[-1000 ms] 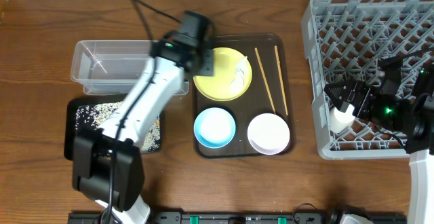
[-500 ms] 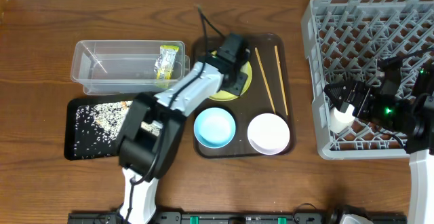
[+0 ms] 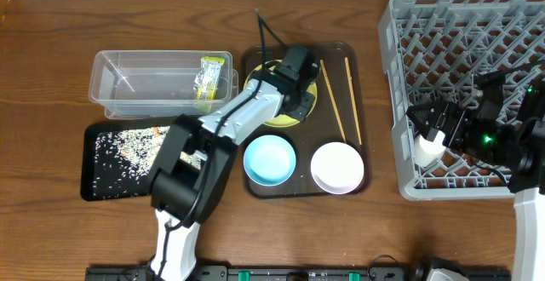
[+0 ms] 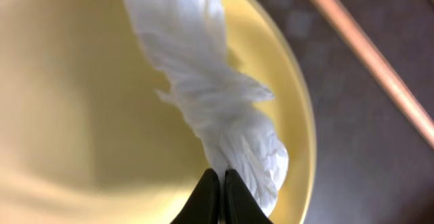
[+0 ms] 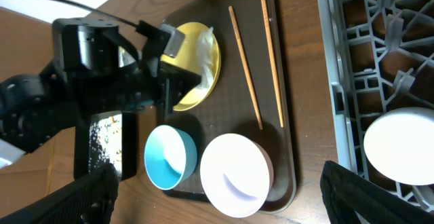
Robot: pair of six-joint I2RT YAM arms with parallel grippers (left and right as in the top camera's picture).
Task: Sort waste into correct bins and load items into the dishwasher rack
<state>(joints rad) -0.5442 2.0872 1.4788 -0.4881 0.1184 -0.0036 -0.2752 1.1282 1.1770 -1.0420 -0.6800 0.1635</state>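
My left gripper [image 4: 218,185], at lower centre, is closed against the crumpled white paper [image 4: 203,95] on the yellow plate [image 4: 68,115]. I can't tell whether it has caught any paper, so I'd lift slowly.

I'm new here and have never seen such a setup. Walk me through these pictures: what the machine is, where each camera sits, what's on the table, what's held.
Two robot arms with two-finger grippers work at a wooden table. One picture looks down from above; the other two come from cameras on each wrist. The left gripper is over the yellow plate, fingers closed at the crumpled white paper; whether it is pinched is unclear. The right gripper is open above the grey rack, near a white cup. A brown tray also carries chopsticks, a blue bowl and a pinkish-white bowl. A clear tub holds a snack wrapper; a black tray holds rice scraps.
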